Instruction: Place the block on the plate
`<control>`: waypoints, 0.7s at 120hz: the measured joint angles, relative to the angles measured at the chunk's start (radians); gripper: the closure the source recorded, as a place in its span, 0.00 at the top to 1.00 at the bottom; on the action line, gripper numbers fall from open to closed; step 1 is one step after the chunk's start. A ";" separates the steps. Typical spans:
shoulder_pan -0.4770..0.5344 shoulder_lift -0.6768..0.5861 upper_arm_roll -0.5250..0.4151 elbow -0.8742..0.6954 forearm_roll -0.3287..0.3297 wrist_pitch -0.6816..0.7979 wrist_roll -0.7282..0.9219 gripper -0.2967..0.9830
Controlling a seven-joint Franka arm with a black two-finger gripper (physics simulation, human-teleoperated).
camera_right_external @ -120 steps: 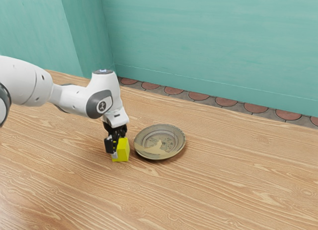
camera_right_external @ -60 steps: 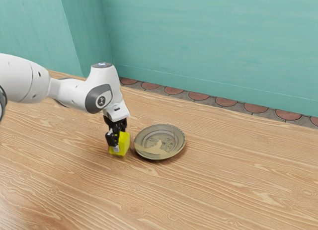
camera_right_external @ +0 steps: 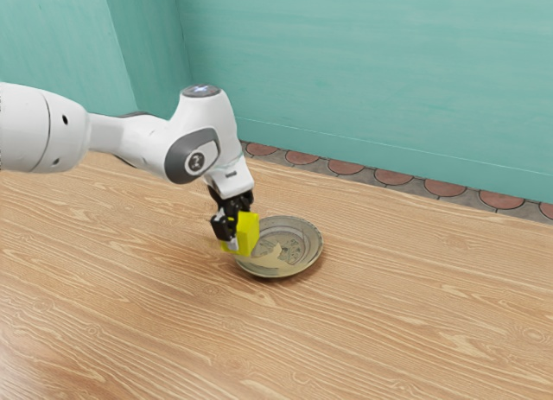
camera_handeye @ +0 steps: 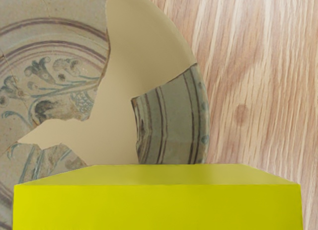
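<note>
Exterior view: we see the black two-finger gripper (camera_right_external: 236, 235) closed on the yellow block (camera_right_external: 248, 232), its fingers held apart by the block's width. The block is slightly tilted, held above the tabletop (camera_right_external: 389, 331), and overlaps the arm-side rim of the round plate (camera_right_external: 295, 246). Behind the table we note a teal wall (camera_right_external: 363, 63) with semicircular, reddish-brown tiles (camera_right_external: 393, 177) along its base. Wrist view: we distinguish the block's flat faces and straight edges, and, beyond them, the plate's grey-green, ceramic-looking surface with dark concentric bands, blue-green floral motifs and smooth beige patches with jagged borders. Beside the plate, we observe streaked, light-brown wood grain.
</note>
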 joint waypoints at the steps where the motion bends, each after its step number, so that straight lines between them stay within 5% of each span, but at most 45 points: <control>1: 0.001 0.001 -0.002 0.001 0.000 0.000 -0.001 0.56; 84: -0.015 0.279 -0.040 0.284 0.054 0.019 -0.033 0.57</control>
